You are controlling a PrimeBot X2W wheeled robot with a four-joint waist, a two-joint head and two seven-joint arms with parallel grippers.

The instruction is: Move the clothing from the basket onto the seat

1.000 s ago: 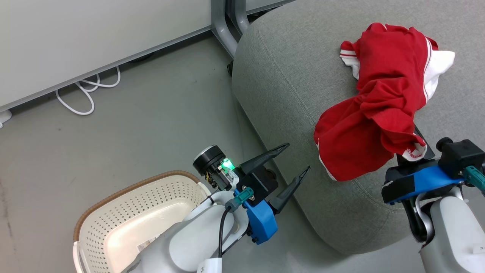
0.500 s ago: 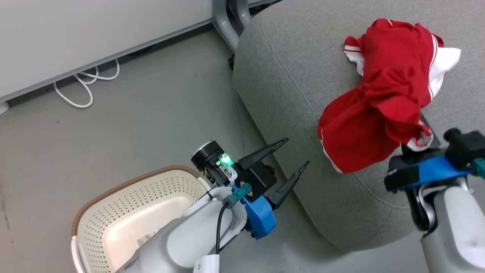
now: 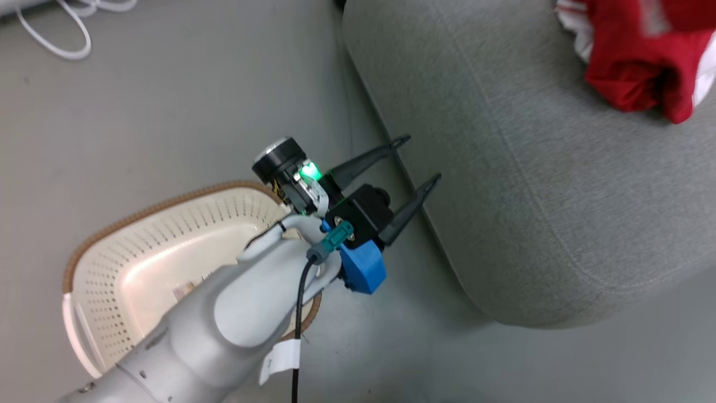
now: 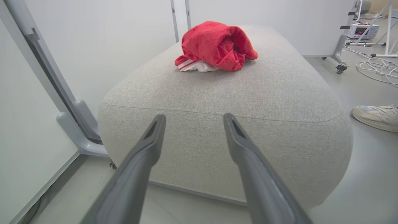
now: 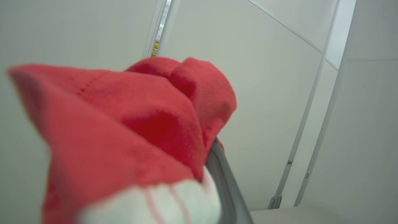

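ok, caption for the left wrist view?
Open left gripper facing the seat, with the clothing bundled on top.

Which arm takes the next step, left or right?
Right, likely: red clothing hangs on its tool's finger, partly on the seat. Left tool is open, empty, by the basket.

The clothing [image 4: 217,43] is bright red with white striped trim. The seat [image 3: 531,168] is plain grey. The basket [image 3: 184,224] is cream-white, dotted with holes, with a brown woven rim. The left gripper [image 3: 420,158] has dark grey fingers [image 4: 141,168] and a blue mount [image 3: 363,268].
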